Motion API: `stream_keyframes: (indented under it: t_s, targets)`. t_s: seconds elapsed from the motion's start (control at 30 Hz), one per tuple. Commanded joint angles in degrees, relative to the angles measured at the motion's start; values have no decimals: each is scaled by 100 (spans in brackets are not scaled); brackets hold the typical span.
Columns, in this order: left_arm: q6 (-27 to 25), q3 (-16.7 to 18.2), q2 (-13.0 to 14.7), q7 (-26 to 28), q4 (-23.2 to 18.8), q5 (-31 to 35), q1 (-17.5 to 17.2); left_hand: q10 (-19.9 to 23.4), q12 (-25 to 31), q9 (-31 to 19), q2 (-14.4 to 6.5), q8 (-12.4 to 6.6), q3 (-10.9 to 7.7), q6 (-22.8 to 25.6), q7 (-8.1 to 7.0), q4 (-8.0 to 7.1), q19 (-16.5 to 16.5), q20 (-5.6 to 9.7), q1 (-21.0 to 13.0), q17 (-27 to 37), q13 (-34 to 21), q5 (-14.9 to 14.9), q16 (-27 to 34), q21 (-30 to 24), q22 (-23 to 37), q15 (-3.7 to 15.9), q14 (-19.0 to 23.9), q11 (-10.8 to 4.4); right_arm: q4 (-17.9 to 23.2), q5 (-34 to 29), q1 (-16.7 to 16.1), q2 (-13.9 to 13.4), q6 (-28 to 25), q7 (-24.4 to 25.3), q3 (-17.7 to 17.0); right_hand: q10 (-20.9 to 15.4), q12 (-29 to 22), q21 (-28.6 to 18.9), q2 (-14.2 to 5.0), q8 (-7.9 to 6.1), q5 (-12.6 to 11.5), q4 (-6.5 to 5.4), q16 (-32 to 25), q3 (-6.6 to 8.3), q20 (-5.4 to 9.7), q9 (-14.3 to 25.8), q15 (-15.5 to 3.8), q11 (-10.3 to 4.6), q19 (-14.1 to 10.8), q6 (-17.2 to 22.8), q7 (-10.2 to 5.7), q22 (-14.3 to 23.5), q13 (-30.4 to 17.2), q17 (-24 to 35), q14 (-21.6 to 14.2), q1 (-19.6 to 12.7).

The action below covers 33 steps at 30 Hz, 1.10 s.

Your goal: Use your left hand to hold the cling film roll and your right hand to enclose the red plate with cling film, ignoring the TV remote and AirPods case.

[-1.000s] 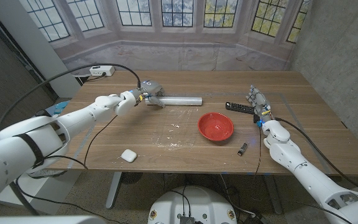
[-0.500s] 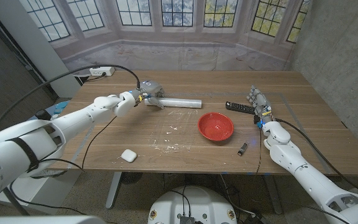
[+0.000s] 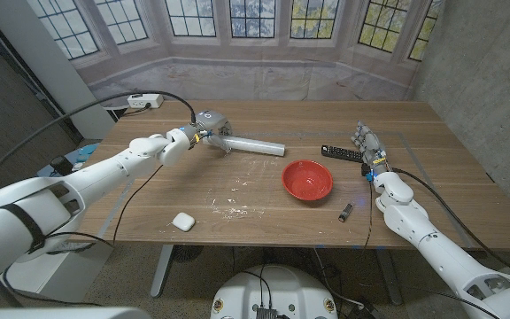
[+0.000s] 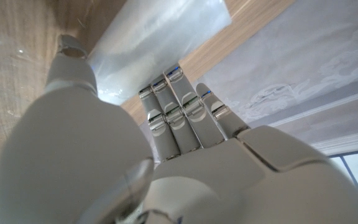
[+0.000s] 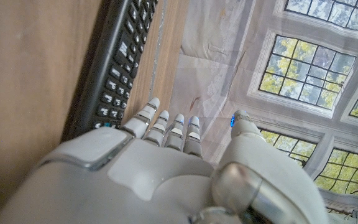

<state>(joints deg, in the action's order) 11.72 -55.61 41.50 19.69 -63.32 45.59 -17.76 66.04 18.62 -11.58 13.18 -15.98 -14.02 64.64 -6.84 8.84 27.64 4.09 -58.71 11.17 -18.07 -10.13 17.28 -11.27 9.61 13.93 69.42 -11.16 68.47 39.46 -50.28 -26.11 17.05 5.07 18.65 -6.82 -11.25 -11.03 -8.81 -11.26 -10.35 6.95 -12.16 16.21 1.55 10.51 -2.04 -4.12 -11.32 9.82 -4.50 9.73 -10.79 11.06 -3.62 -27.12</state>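
The cling film roll (image 3: 253,145) has swung, its right end now nearer, far-left of the red plate (image 3: 307,180). The left hand (image 3: 209,124) grips its left end. The right hand (image 3: 369,144), fingers straight and apart, stands beside the TV remote (image 3: 341,152).

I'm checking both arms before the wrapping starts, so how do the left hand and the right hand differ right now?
The left hand grips one end of the cling film roll; the right hand holds nothing. The left hand's fingers curl onto the roll; the right hand's fingers are straight, beside the TV remote. Both are at the table's far half.
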Motion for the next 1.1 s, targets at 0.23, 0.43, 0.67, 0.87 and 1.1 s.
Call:
stream_keyframes:
  t_s: [0.23, 0.43, 0.67, 0.87, 1.1]
  targets:
    - [-128, 356, 115, 102, -380, 21, -199, 64, 23, -13, -1663, -56, 33, 77, 12, -6, 52, -2, -1644, 12, -39, 11, -24, 23, 10, -3, 69, 22, -10, -30, 29, 17, -26, 15, 18, -65, -8, -13, -48, -8, 0, 18, -17, 36, 10, 34, -446, 7, -36, 55, -2, 11, -29, 12, -62, -14]
    - [-113, 409, 105, 135, -415, 22, -215, 84, 23, -12, -1668, -67, 46, 114, 10, -11, 51, -2, -1647, 6, -48, 11, -39, 27, 10, -4, 86, 20, -8, -41, 31, 21, -25, 41, 17, -67, -7, -12, -47, -8, 0, 18, -16, 37, 11, 34, -448, 12, -36, 59, -4, 11, -29, 13, -62, -13]
    - [-83, 453, 103, 200, -439, 42, -210, 94, 12, -10, -1673, -68, 63, 129, 7, -17, 50, 2, -1648, 1, -52, 12, -58, 30, 9, -4, 107, 20, -33, -47, 48, 41, -24, 63, 21, -65, -5, -11, -48, -7, -1, 19, -16, 40, 13, 34, -446, 10, -36, 60, -8, 11, -29, 12, -64, -14]
    - [-5, 480, 97, 281, -426, 46, -191, 93, 1, -10, -1682, -70, 72, 139, -5, -22, 51, 2, -1647, -4, -56, 11, -76, 31, 9, -4, 115, 28, -43, -56, 58, 54, -29, 85, 27, -66, -5, -10, -48, -5, -1, 20, -16, 42, 14, 35, -449, 8, -36, 57, -4, 11, -29, 12, -65, -14]
    - [32, 498, 88, 291, -412, 46, -174, 114, 0, -9, -1683, -71, 88, 151, 4, -23, 53, 5, -1651, -2, -69, 11, -85, 32, 9, -4, 144, 20, -69, -69, 85, 78, -37, 113, 38, -67, -4, -10, -48, -4, -1, 20, -16, 43, 14, 35, -446, 13, -36, 57, -3, 11, -29, 13, -67, -13]
